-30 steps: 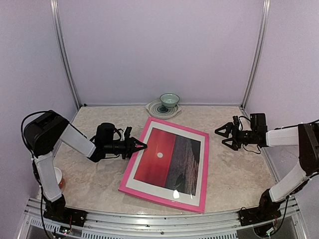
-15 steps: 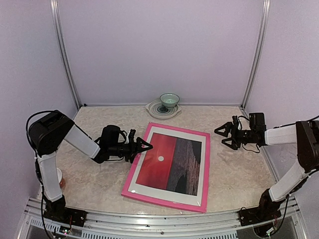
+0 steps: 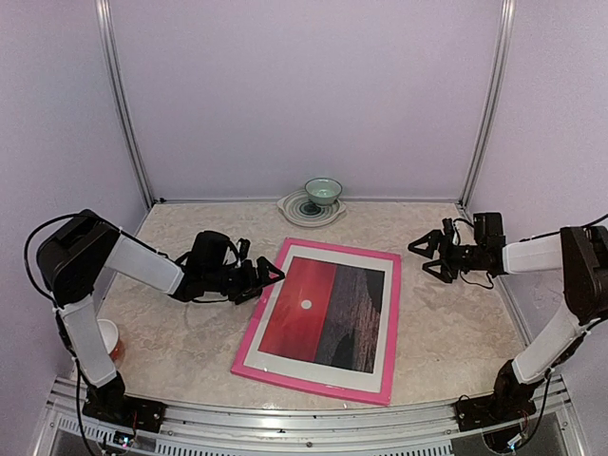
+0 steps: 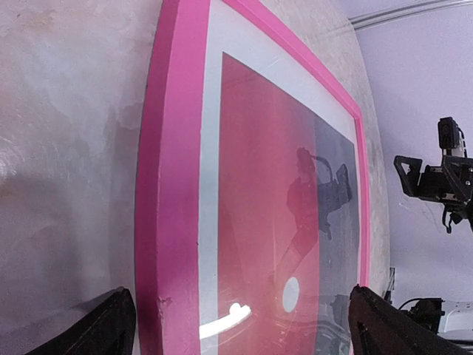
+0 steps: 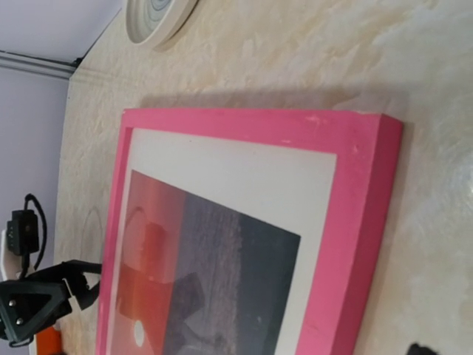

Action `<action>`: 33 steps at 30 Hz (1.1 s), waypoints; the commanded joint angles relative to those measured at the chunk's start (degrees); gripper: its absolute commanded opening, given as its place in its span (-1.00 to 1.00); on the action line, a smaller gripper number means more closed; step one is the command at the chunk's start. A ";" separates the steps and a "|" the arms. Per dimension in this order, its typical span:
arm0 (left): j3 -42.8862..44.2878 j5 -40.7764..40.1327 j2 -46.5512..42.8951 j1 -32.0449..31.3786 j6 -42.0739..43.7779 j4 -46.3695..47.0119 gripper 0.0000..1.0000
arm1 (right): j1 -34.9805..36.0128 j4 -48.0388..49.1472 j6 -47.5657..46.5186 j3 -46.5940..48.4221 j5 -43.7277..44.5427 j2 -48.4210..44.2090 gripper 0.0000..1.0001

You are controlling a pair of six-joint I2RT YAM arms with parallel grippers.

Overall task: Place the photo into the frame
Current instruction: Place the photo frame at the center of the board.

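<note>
With the photo [image 3: 323,313] face up inside the frame [image 3: 255,328], flat on the table [image 3: 171,332], left gripper [image 3: 271,285] and right gripper [image 3: 418,262] both spread wide and empty, could skew the frame through a careless brush from the close left one.

The photo [image 3: 323,313] lies in the frame [image 3: 313,385], mid-table [image 3: 190,332].

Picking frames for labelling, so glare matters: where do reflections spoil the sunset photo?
Top external: the photo is evenly lit, no evident glare. Left wrist: a white glare streak at its edge, an arm's dark reflection across it. Right wrist: another dark arm reflection.
</note>
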 commanded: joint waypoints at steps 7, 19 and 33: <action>1.19 -11.51 -7.56 -0.72 7.17 -10.70 0.98 | -0.83 1.90 0.48 2.24 2.15 2.35 0.98; -1.57 -18.69 -22.73 -9.08 6.05 -31.66 0.98 | -0.87 1.63 0.17 11.24 5.06 9.67 0.99; -6.29 -20.48 -37.65 -22.32 -3.12 -48.66 0.98 | -0.78 -1.11 -3.88 30.06 3.52 25.88 0.98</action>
